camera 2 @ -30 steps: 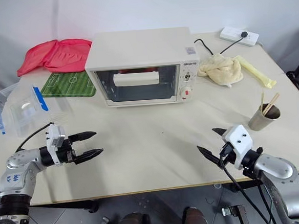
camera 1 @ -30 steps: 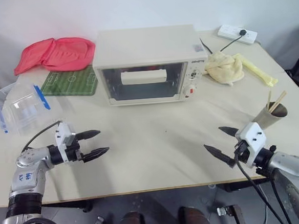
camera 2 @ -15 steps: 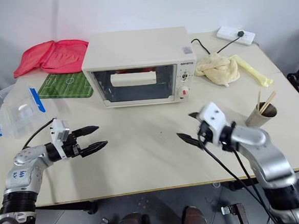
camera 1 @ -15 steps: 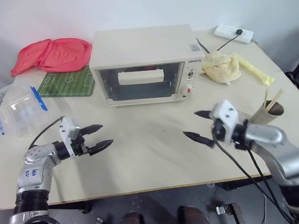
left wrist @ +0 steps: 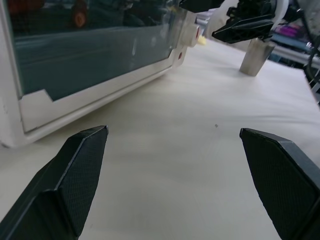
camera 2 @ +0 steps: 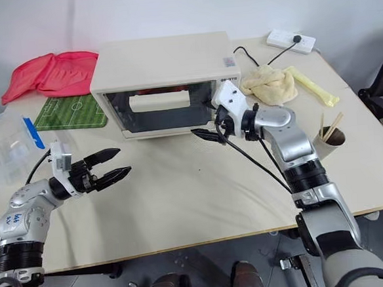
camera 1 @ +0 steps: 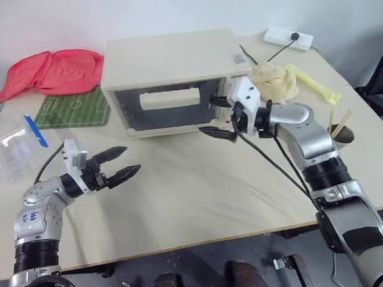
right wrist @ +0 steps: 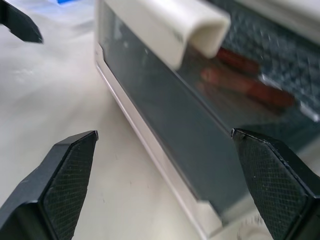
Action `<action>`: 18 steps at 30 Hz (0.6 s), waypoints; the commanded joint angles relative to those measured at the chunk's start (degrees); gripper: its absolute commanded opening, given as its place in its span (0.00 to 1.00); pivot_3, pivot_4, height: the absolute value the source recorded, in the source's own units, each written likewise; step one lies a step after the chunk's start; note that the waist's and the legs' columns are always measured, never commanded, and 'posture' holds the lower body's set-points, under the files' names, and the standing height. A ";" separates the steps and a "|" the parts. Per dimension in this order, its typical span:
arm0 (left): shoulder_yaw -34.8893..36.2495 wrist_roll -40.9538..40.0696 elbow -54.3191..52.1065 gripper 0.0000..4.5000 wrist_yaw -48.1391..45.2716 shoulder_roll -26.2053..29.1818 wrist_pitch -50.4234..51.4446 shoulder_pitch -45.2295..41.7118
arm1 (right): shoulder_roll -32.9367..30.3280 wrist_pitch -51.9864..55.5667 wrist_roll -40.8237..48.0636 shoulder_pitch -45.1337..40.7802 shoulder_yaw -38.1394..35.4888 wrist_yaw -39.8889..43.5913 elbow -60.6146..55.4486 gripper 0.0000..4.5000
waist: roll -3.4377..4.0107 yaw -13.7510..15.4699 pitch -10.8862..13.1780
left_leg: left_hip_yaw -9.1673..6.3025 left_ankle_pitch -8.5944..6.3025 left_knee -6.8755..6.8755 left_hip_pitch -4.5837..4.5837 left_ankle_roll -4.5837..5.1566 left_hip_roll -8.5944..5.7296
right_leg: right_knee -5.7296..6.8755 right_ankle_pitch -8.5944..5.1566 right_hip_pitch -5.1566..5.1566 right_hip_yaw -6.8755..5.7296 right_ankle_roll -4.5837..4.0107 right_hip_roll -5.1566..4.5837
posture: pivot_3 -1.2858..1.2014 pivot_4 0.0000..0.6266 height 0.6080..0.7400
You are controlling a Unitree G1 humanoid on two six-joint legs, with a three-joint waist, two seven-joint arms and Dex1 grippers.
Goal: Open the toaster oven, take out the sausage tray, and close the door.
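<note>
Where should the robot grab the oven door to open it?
Best at the cream bar handle across the top of the shut glass door, coming from the front. The bar sticks out from the glass, so the open right pincer could probably close around it.

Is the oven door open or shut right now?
Shut. The door stands upright, flush in the toaster oven front, its handle ungrasped.

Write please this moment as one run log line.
door: closed | right pincer: open, near handle | left pincer: open, above table
</note>
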 commanded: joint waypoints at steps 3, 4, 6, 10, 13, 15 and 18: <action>3.13 -3.36 -2.84 1.00 -0.25 1.70 2.35 0.24 | 2.14 -3.70 0.17 -5.27 -0.57 3.96 2.20 0.99 | 0.01 -0.52 0.01 | 0.00 0.00 0.00 0.00 -0.01 0.02 | 0.05 0.00 -0.03 0.00 0.00 0.01 | 0.52 0.24 1.00; 3.49 -3.66 -2.82 1.00 -0.18 1.93 2.77 0.02 | 2.45 -4.03 0.05 -5.76 -0.40 4.72 2.44 0.99 | 0.01 -0.70 0.01 | -0.01 -0.01 -0.01 0.00 -0.02 0.02 | 0.07 0.00 -0.04 0.00 0.00 0.00 | 0.52 0.24 1.00; 4.81 -4.47 -1.90 1.00 0.41 2.51 3.36 -1.17 | 3.24 -4.13 0.27 -6.63 -0.15 6.14 2.01 0.99 | 0.01 -0.89 0.01 | -0.04 -0.02 -0.01 0.01 -0.04 0.02 | 0.11 0.00 -0.04 -0.01 0.00 0.00 | 0.52 0.24 1.00; 6.73 -4.85 -1.29 1.00 1.02 3.86 4.25 -1.85 | 3.20 -2.72 0.65 -5.92 0.48 8.82 -1.52 0.99 | -0.02 -1.14 0.03 | -0.06 -0.03 0.01 0.01 -0.05 0.02 | 0.17 0.00 -0.06 -0.02 0.00 0.00 | 0.52 0.24 1.00; 8.76 -3.91 0.86 1.00 2.25 6.24 3.96 -2.63 | 1.96 -0.26 1.21 -3.10 1.64 11.08 -7.41 0.99 | -0.01 -1.48 0.03 | -0.03 -0.06 -0.05 0.03 -0.12 0.04 | 0.26 0.00 -0.15 -0.03 0.00 0.01 | 0.52 0.24 1.00; 9.00 -3.54 2.42 1.00 1.74 8.02 4.05 -3.07 | 1.61 0.91 1.20 -1.77 1.79 11.33 -9.89 0.99 | -0.01 -1.75 0.04 | -0.02 -0.09 -0.05 0.04 -0.16 0.09 | 0.34 0.00 -0.20 -0.16 0.00 0.02 | 0.52 0.24 1.00; 9.34 -3.98 5.51 1.00 -0.50 10.84 3.78 -4.97 | 1.47 1.96 0.80 0.03 1.98 11.06 -12.30 0.99 | -0.03 -1.73 0.05 | 0.01 -0.10 -0.05 0.04 -0.17 0.08 | 0.37 0.00 -0.22 -0.20 0.00 0.01 | 0.52 0.24 1.00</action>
